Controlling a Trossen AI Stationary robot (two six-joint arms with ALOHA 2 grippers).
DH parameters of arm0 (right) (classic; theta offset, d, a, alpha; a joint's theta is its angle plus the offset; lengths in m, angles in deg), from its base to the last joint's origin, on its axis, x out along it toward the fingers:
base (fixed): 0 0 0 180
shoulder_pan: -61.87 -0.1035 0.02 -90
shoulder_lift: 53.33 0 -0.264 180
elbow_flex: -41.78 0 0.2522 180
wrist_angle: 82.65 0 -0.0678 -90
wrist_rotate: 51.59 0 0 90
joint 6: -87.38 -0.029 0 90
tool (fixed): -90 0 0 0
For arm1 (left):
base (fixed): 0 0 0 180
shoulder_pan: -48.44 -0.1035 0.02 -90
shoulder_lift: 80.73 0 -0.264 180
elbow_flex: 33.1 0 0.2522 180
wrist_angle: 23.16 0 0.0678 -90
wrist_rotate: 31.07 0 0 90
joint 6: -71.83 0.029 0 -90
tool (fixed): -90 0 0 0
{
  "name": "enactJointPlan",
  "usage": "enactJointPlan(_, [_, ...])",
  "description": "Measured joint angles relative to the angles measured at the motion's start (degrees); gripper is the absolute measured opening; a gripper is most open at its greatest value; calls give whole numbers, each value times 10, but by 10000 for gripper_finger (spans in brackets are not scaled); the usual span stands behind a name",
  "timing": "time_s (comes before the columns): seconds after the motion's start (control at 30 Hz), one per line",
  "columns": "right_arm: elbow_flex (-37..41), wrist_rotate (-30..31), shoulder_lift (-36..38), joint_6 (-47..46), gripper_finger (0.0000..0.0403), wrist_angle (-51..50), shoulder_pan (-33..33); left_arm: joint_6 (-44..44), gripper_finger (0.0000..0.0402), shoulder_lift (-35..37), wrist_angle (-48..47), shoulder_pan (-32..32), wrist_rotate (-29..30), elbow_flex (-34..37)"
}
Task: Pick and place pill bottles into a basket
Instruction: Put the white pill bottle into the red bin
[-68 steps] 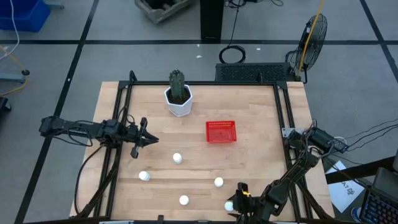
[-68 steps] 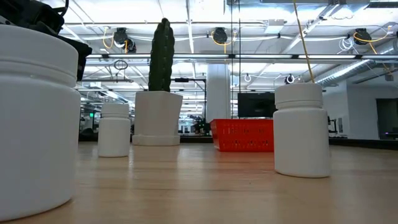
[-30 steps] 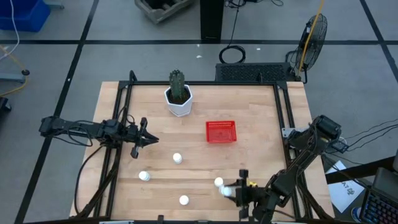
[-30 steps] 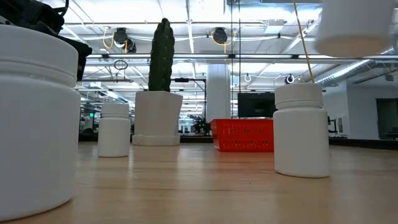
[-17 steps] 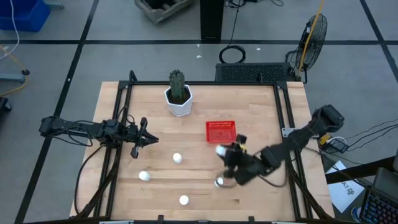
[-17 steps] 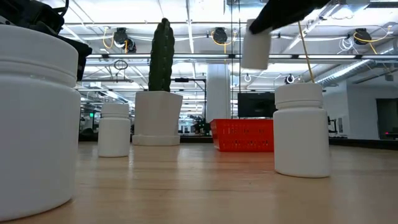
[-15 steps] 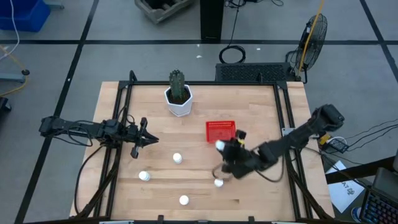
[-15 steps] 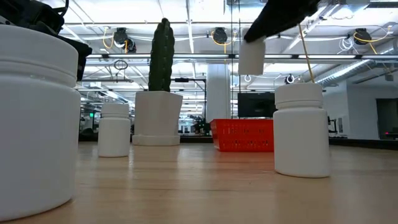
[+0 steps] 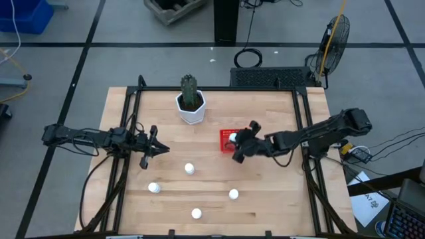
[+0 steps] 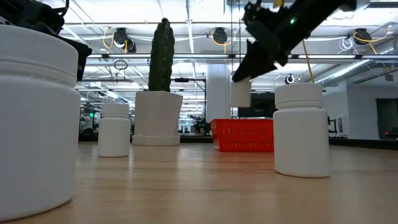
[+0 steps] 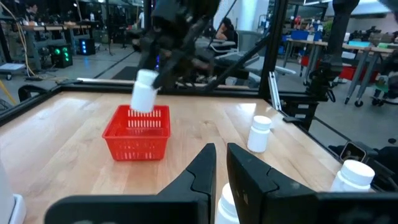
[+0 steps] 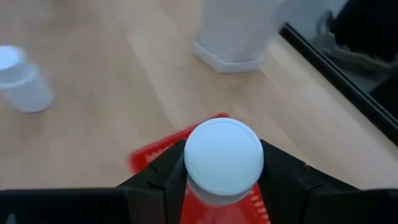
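Note:
My right gripper (image 9: 236, 143) is shut on a white pill bottle (image 9: 232, 137) held in the air over the red basket (image 9: 224, 140). The bottle also shows in the low view (image 10: 240, 93) and in the left wrist view (image 11: 144, 91) above the basket (image 11: 138, 132). Several other pill bottles stand upright on their bases on the table: one at mid-table (image 9: 189, 168), one to its left (image 9: 154, 188), and two toward the near edge (image 9: 233, 194) (image 9: 196, 214). My left gripper (image 9: 160, 150) waits shut and empty at the table's left. My right gripper pinches the bottle's body just under its white cap (image 12: 224, 154) between the two fingers (image 12: 158, 177), one on each side. The fingers slant down from the table's right. The bottle hangs nearly upright, cap up, lifted clear above the basket.
A white faceted pot with a green cactus (image 9: 192, 106) stands at the far side, left of the basket. A black frame rail (image 9: 302, 119) runs along the table's right and far edges. Bare wood lies between the basket and the near bottles.
My right gripper has gone from the table's near edge toward the far edge and a little left, carrying the pill bottle clear of the table. It now holds the bottle over the red basket, lower than half a second ago.

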Motion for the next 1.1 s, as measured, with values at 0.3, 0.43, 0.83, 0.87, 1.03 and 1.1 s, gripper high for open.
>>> enactJointPlan(0.3, [104,-89,15,-21,152,92,68,0,47,-3,-2,0,0,0])
enactJointPlan(0.43, [129,-101,15,-27,156,108,84,0,47,-4,-2,0,0,0])
enactJointPlan(0.83, [152,-117,15,-40,162,123,109,0,47,-6,-2,0,0,0])
enactJointPlan(0.87, [152,-118,15,-39,164,123,108,0,47,-6,-2,0,0,0])
enactJointPlan(1.03, [152,-133,15,-40,165,122,109,0,47,-6,-2,0,0,0])
enactJointPlan(1.1, [152,-138,14,-43,162,122,109,0,47,-6,-2,0,0,0])
